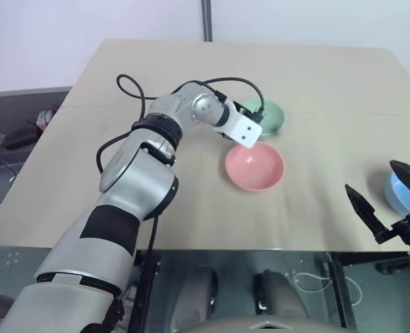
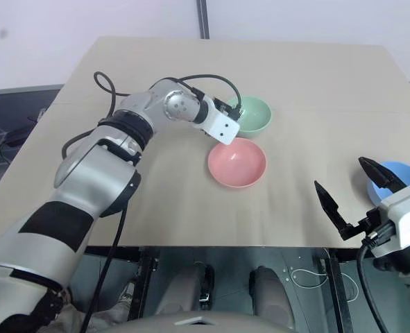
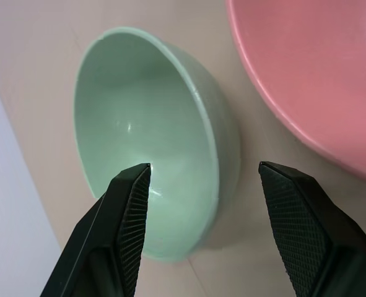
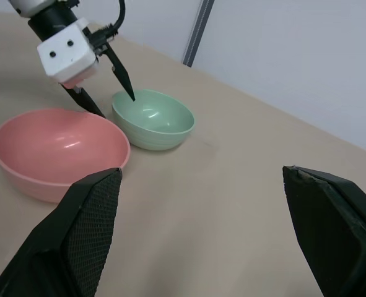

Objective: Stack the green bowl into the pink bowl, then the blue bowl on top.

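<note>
Green bowl sits on the table just behind the pink bowl; left gripper straddles its near rim, jaws parted and holding nothing, ready to pinch; right gripper waits wide open, empty, by the blue bowl.

The blue bowl is partly hidden behind the right gripper and cut off by the head view's right edge. In the left wrist view, only part of the pink bowl lies within the picture. The left arm's white wrist block covers the near rim of the green bowl.
</note>
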`<state>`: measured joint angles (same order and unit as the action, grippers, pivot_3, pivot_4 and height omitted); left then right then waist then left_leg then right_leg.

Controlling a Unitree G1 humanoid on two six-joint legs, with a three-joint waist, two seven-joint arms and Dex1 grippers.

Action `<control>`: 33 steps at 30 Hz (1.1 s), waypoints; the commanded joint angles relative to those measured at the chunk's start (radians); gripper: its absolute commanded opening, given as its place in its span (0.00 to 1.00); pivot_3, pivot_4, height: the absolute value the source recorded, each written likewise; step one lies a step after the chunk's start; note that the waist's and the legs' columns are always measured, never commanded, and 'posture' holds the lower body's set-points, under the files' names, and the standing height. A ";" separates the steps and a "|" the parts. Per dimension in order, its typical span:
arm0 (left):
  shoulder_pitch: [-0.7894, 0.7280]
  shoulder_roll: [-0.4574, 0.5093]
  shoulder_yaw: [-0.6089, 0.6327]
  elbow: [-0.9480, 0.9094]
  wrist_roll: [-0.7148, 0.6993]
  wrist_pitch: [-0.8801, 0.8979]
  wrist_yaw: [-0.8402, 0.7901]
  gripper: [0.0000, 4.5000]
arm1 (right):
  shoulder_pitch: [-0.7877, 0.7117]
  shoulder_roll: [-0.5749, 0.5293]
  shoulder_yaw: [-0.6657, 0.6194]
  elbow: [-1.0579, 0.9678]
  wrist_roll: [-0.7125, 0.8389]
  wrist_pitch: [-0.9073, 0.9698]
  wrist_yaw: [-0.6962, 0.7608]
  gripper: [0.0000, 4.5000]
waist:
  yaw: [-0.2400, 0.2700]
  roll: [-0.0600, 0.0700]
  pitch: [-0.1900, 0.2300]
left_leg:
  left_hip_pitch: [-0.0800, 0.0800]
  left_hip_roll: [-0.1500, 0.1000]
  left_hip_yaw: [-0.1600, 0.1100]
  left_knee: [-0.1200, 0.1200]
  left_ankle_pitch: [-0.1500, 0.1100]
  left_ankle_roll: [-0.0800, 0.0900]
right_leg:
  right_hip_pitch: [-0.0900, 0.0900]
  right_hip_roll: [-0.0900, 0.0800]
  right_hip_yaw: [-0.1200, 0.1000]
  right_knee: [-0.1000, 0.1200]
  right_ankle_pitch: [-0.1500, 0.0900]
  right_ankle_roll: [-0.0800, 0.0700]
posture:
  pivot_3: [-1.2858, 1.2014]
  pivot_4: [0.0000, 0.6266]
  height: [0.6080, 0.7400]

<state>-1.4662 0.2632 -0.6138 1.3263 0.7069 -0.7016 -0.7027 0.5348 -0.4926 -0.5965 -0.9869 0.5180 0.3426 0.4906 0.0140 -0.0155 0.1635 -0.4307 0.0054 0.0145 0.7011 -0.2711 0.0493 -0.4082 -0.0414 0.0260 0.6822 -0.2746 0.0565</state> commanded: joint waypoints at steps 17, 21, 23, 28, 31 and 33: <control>-0.014 0.057 0.138 -0.050 -0.197 -0.197 -0.215 0.01 | -0.016 -0.021 -0.036 0.012 0.003 -0.033 0.019 1.00 | -0.002 0.000 0.000 | 0.000 0.000 0.000 0.000 0.000 0.000 | 0.000 0.000 0.000 0.000 0.000 0.000 | 0.52 0.24 1.00; 0.030 0.114 0.204 -0.163 -0.399 -0.259 -0.511 0.01 | -0.005 -0.021 -0.058 0.031 0.011 -0.045 0.039 1.00 | -0.002 0.000 0.000 | 0.000 0.000 0.000 0.000 0.000 0.000 | 0.000 0.000 0.000 0.001 0.000 0.000 | 0.52 0.24 1.00; 0.068 0.139 0.223 -0.251 -0.508 -0.225 -0.661 0.01 | 0.025 -0.011 -0.075 0.028 0.019 -0.055 0.055 1.00 | -0.001 0.001 0.000 | 0.001 0.001 0.001 0.000 0.000 0.000 | 0.000 0.000 0.000 0.001 0.000 0.000 | 0.52 0.24 1.00; 0.198 0.187 0.227 -0.520 -0.689 -0.065 -0.883 0.01 | 0.135 0.031 -0.132 0.005 0.063 -0.105 0.109 1.00 | 0.000 0.002 -0.001 | 0.001 0.001 0.000 0.001 0.000 -0.001 | 0.000 0.000 0.000 0.001 0.000 0.000 | 0.52 0.24 1.00; 0.265 0.206 0.198 -0.640 -0.729 -0.011 -0.911 0.01 | 0.222 0.059 -0.165 0.000 0.074 -0.152 0.162 1.00 | -0.001 0.002 -0.001 | 0.001 0.001 0.000 0.001 0.000 0.000 | 0.001 0.000 0.000 0.001 0.000 0.000 | 0.52 0.24 1.00; 0.285 0.194 0.193 -0.662 -0.715 -0.015 -0.910 0.01 | 0.261 0.068 -0.175 0.004 0.085 -0.173 0.186 1.00 | -0.001 0.002 -0.001 | 0.002 0.001 0.000 0.001 0.000 0.000 | 0.001 0.000 0.000 0.002 0.000 0.000 | 0.52 0.24 1.00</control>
<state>-1.1760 0.4624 -0.4179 0.7248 0.0155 -0.7230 -1.6101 0.7788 -0.4294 -0.7329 -0.9563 0.5783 0.2112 0.6542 0.0130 -0.0137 0.1624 -0.4284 0.0068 0.0144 0.7029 -0.2710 0.0493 -0.4061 -0.0413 0.0264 0.6839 -0.2746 0.0564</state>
